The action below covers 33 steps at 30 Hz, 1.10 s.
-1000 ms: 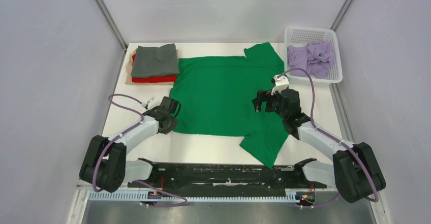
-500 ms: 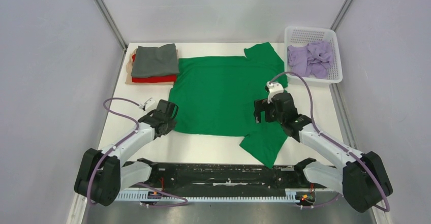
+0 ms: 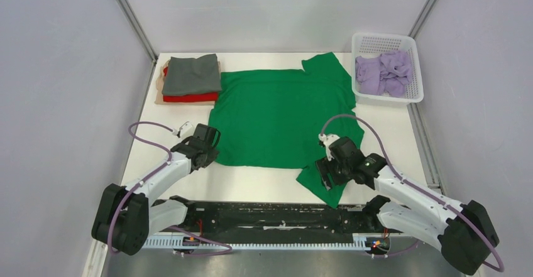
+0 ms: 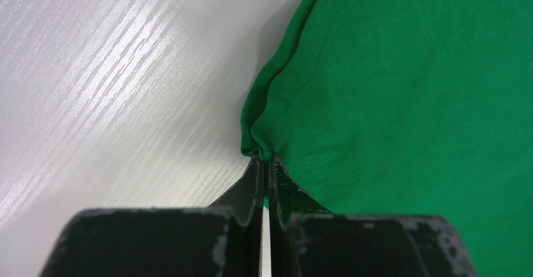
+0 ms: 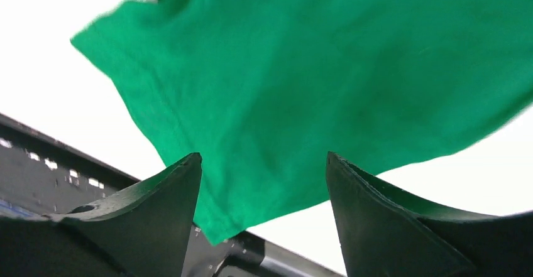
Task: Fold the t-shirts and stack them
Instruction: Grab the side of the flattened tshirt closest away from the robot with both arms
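The green shirt (image 3: 276, 110) lies spread flat in the middle of the tabletop (image 3: 251, 183). Its length runs left to right, with the hem at the left and the sleeves at the right. The left gripper (image 4: 264, 159) is pressed together on the hem's near corner, with cloth bunched at its tips. The right gripper (image 5: 263, 164) hangs spread above the near sleeve (image 3: 311, 183), which juts toward the tabletop's near edge directly beneath it. I judge it the nearer one to take that sleeve.

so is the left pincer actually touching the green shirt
Touching. The left wrist view shows the left pincer shut on the edge of the green t-shirt, with a small fold of cloth pinched between its tips.
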Each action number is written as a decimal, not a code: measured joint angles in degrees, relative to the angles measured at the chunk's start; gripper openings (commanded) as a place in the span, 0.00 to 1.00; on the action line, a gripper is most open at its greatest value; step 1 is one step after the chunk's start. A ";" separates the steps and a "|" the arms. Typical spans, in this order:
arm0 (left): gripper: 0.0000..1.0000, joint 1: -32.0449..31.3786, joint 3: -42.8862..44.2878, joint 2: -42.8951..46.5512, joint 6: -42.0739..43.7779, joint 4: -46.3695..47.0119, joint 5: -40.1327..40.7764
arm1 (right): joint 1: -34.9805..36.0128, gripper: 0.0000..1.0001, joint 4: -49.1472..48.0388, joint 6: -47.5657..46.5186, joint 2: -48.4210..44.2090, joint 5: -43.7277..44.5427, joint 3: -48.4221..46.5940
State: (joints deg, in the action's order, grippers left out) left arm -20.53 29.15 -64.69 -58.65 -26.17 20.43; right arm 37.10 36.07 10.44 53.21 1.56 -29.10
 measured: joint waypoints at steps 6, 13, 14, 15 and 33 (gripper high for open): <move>0.02 0.00 0.00 -0.61 0.02 -0.02 -0.04 | 6.29 0.61 0.17 2.45 3.74 -2.58 3.54; 0.02 0.00 0.00 -0.94 0.02 -0.15 -0.09 | 12.22 0.63 0.98 4.72 7.54 2.40 1.66; 0.02 0.00 0.00 -0.94 0.02 -0.13 -0.09 | 13.09 0.63 1.40 5.22 7.98 3.30 1.29; 0.02 0.00 0.00 -0.94 0.02 -0.15 -0.09 | 13.77 0.63 2.03 5.66 8.13 4.00 0.94; 0.02 0.00 0.00 1.44 0.02 -1.18 -0.04 | 20.09 0.57 6.01 5.44 6.43 3.54 0.50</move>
State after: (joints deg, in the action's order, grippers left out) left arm -20.53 29.15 -63.24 -58.63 -27.35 20.38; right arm 57.19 42.09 15.88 59.64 5.10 -28.60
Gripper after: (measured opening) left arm 0.040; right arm 0.593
